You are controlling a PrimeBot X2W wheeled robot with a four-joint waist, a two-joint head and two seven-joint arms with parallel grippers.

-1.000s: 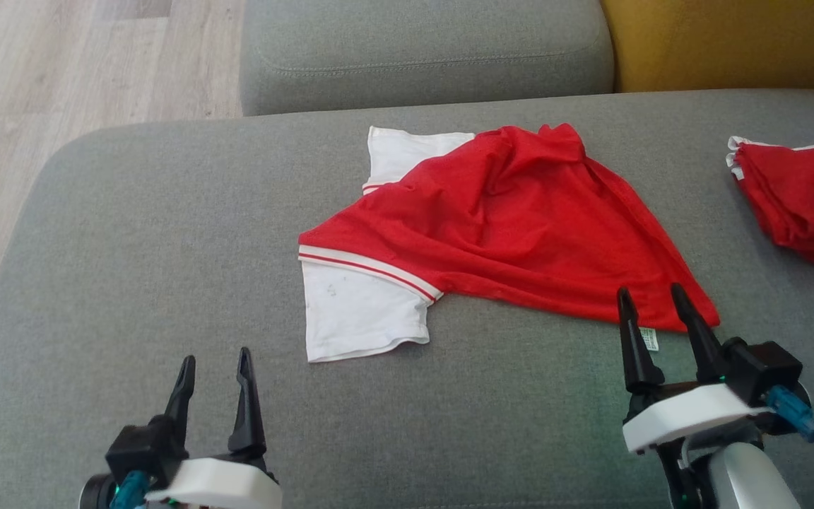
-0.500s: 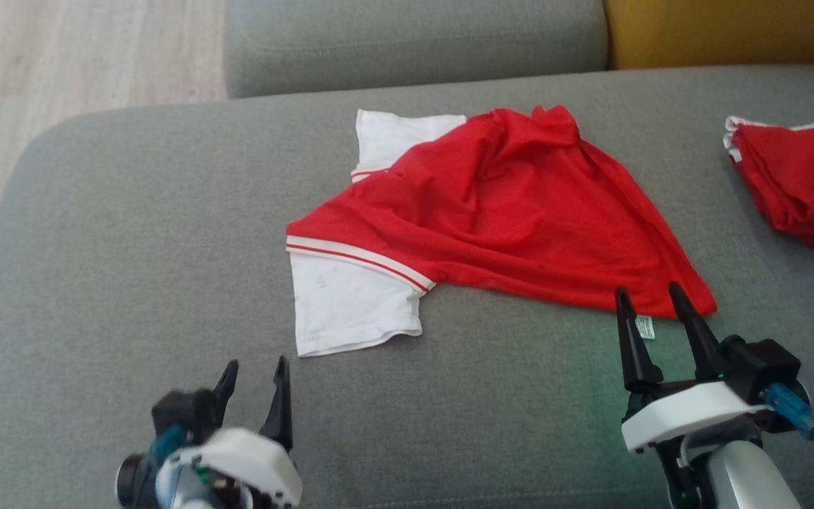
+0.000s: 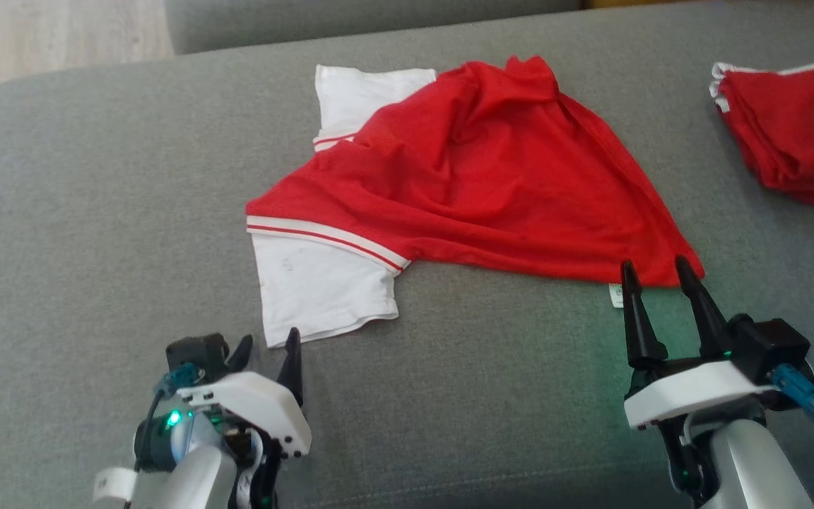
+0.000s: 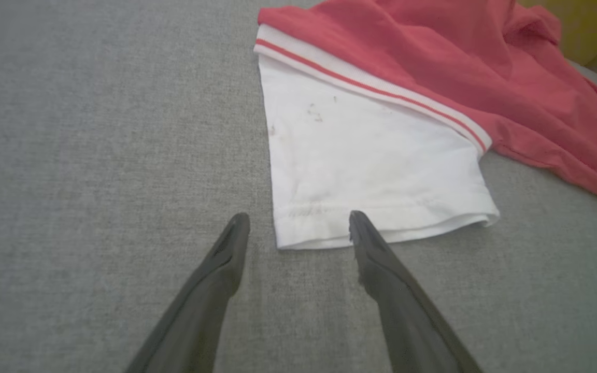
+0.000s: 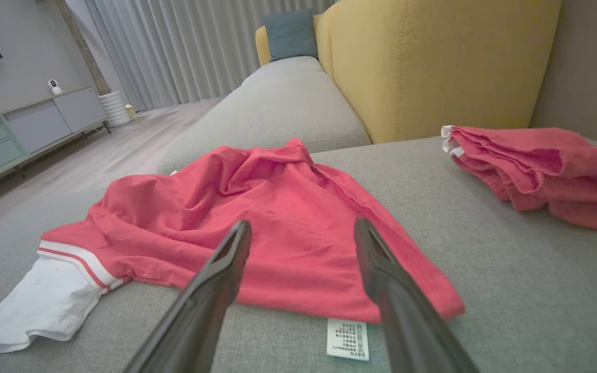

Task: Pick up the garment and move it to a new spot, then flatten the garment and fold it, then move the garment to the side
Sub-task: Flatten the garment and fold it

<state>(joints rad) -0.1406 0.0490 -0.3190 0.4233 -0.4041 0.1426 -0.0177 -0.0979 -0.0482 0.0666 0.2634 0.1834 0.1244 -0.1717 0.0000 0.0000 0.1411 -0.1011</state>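
The left tool (image 3: 269, 338) stood wide open and empty, its tips at the hem of the white sleeve (image 3: 315, 283). The right tool (image 3: 653, 263), equally wide and empty, pointed at the near corner of the red shirt (image 3: 492, 184), beside its care label (image 3: 615, 295). The red shirt lay rumpled on the grey sofa cushion (image 3: 96, 212). A folded red garment (image 3: 795, 134) sat well apart to the right.

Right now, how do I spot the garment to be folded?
On the grey sofa seat, look at the middle. The garment lies spread out there, red with white sleeves, unlike the folded red bundle at the right edge.
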